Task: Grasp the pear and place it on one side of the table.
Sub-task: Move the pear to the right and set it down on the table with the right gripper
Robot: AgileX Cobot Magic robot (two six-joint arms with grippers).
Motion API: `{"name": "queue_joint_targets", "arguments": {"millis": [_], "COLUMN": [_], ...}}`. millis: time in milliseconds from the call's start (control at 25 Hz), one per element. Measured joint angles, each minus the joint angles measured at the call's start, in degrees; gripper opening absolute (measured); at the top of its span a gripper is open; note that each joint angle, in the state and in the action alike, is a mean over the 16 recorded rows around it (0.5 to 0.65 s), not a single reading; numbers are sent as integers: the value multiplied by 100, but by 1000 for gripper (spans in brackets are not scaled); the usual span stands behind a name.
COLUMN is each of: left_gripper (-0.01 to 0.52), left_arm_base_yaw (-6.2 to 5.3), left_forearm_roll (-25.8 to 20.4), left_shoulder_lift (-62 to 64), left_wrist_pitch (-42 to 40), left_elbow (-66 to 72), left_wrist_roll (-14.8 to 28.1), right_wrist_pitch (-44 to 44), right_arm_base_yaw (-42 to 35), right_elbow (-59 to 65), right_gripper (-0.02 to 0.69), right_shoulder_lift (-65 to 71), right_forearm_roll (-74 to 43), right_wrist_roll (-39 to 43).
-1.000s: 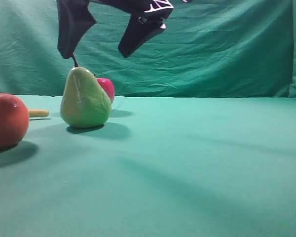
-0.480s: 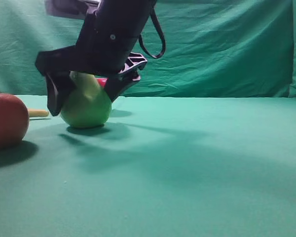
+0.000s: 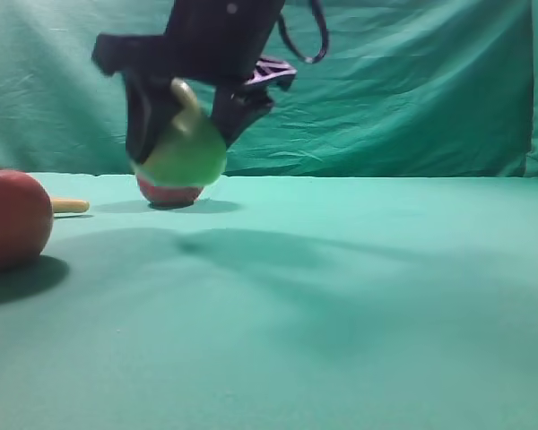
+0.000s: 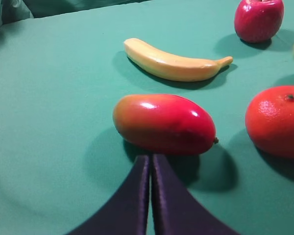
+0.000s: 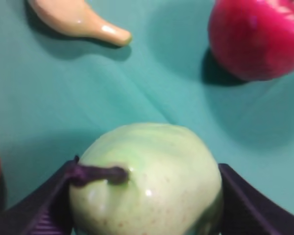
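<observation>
With my right gripper (image 3: pixel 184 148) clamped on either side of the glossy yellow-green pear (image 3: pixel 183 148), the fruit hangs clear of the teal-green cloth table (image 3: pixel 341 305), tilted, its dark brown stem pointing toward nine o'clock in my right wrist view. Directly below and behind it, at six o'clock in the high view, sits the round red apple (image 3: pixel 169 192). The pale yellow banana (image 4: pixel 174 62) lies at twelve o'clock from the red-and-orange oval mango (image 4: pixel 164 123), the round orange fruit (image 4: pixel 277 120) at three o'clock. My left gripper (image 4: pixel 151 171) has its fingers pressed together, just short of the mango.
</observation>
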Motion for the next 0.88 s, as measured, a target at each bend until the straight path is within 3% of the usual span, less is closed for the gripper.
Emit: {"name": "queue_joint_targets", "arguments": {"millis": [400,600,880], "left_gripper": [0,0,0], "left_arm_base_yaw": [0,0,0], "left_forearm_roll": [0,0,0], "left_shoulder_lift": [0,0,0], "left_wrist_pitch": [0,0,0], "left_elbow": [0,0,0], "left_wrist_roll": [0,0,0], "right_wrist_pitch": [-1120,-1696,-1945], "right_arm_base_yaw": [-1232,-1424,-1452], "right_elbow": [2321,2904,3125], "right_gripper": [496,500,564], "right_shoulder_lift": [-963,-866,-827], "right_forearm_roll": [-6,-6,-6], "right_wrist_roll": [61,61,61]}}
